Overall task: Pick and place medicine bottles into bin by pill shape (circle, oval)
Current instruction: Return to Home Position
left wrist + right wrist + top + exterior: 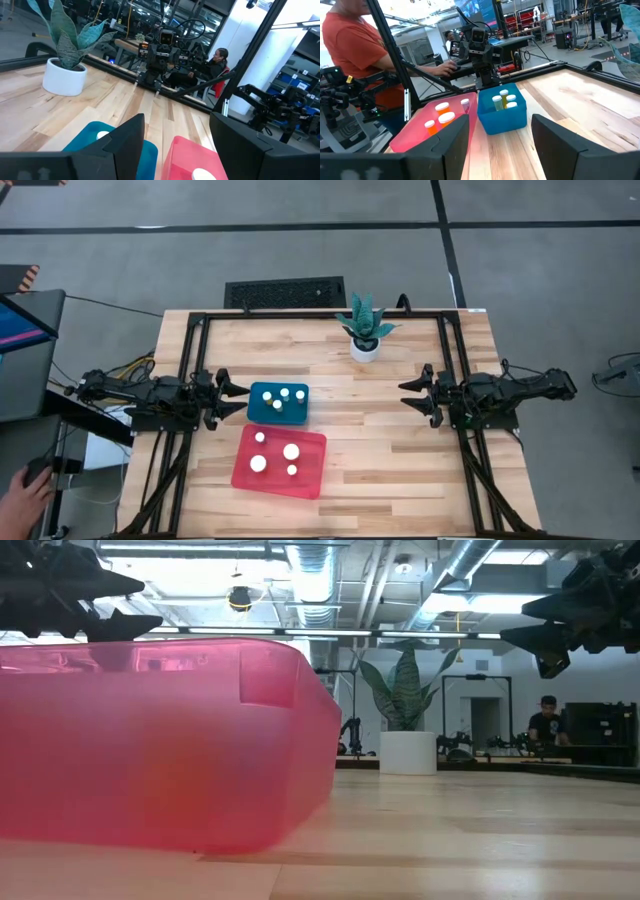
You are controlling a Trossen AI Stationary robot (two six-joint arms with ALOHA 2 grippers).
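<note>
Wide bare strip of table (370,435) free between blue bin (258,415) and right gripper (403,396). Blue bin sits just beside left gripper (243,401), blocking its straight path ahead. Pink bin (312,448) lies close against blue bin, no passage between. Potted plant (365,330) obstructs far edge, well apart from bins. Near right corner clear.

High view looks straight down on the table (400,450); low view sits level against the pink bin (150,740); opposing wrist views share it and the blue bin (502,120).
</note>
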